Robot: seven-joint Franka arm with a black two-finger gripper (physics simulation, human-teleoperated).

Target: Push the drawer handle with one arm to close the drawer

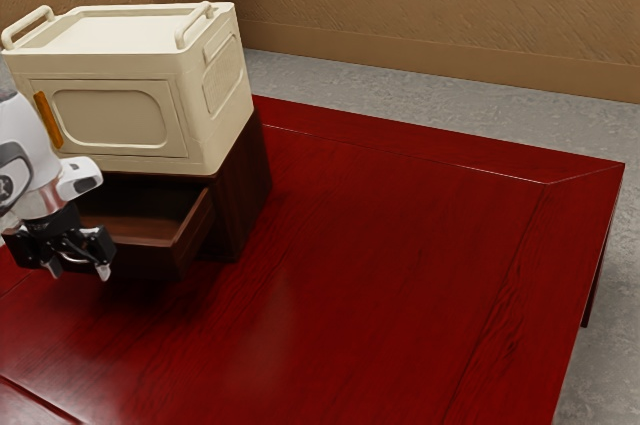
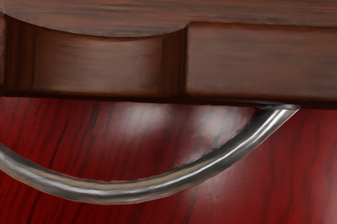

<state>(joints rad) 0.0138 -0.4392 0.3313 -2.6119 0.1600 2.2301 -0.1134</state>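
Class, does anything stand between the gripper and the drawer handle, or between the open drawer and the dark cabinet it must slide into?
Nothing visible does. The gripper is right at the handle, and the drawer has no visible obstacle toward the cabinet. The cream box sits on top, above that path.

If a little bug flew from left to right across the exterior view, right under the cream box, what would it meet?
Tool → open drawer → side of the dark wooden cabinet.
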